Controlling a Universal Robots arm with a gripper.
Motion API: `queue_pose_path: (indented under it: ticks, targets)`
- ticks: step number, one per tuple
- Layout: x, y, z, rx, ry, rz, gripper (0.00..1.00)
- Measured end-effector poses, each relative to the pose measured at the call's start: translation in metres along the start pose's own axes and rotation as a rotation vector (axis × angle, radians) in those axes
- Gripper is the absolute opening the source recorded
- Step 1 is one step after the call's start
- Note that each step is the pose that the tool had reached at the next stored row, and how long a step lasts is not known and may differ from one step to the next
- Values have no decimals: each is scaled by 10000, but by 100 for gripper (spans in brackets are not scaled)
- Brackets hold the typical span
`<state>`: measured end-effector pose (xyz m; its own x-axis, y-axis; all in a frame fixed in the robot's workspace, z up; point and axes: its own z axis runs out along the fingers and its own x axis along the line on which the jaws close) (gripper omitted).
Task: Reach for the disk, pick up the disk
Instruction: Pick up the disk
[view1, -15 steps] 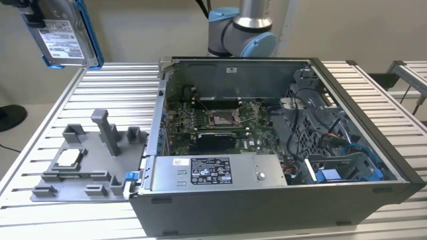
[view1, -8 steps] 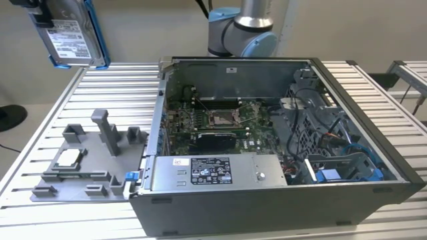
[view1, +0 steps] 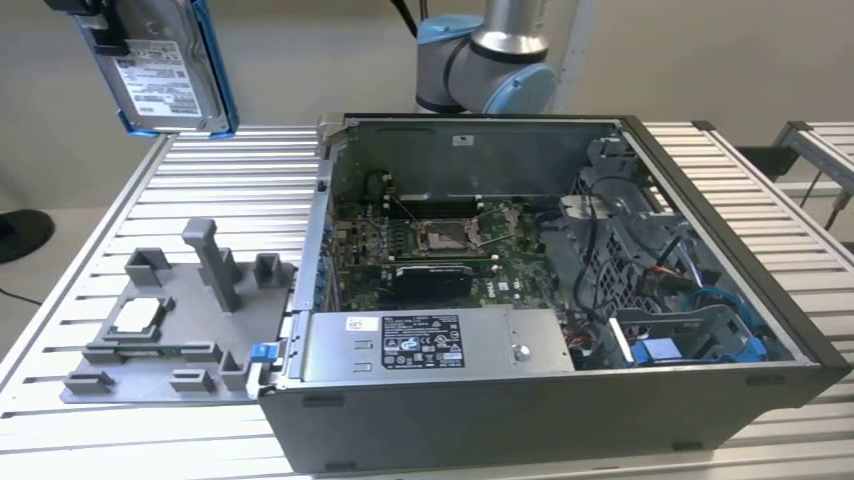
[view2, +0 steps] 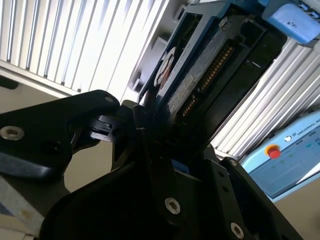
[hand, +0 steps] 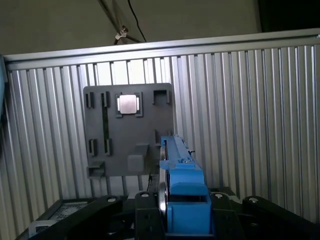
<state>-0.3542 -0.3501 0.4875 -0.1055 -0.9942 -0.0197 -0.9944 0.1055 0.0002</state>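
One disk (view1: 163, 75) is seen held in the air at the upper part of the exterior view's left. Its white-labelled face is turned to the camera, with a blue frame along its edges. It hangs above the far corner of the slatted table (view1: 747, 170), well apart from the one open computer case (view1: 534, 400) at the middle of that view. Open room is left between the disk and the case's near rim. One grey fixture plate (view1: 160, 352) lies on the table beside the case, and one small square chip (view1: 139, 315) is seated in it. One arm (view1: 487, 55) is seen behind the case. In the second wrist view the gripper (view2: 145, 120) is shown closed on the disk, whose connector edge and underside are turned to that camera. One control panel (view2: 282, 160) with a red button is seen beyond the table's edge. In the first wrist view the disk is given edge-on, its blue frame standing out from the black gripper body. Past it the plate and chip are seen from above on the slats, apart from the disk.
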Motion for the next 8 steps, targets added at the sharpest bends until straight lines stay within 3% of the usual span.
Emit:
queue_pose_path:
  ticks: [8]
  targets:
    - [-20, -187, 1, 1, 0, 1, 0]
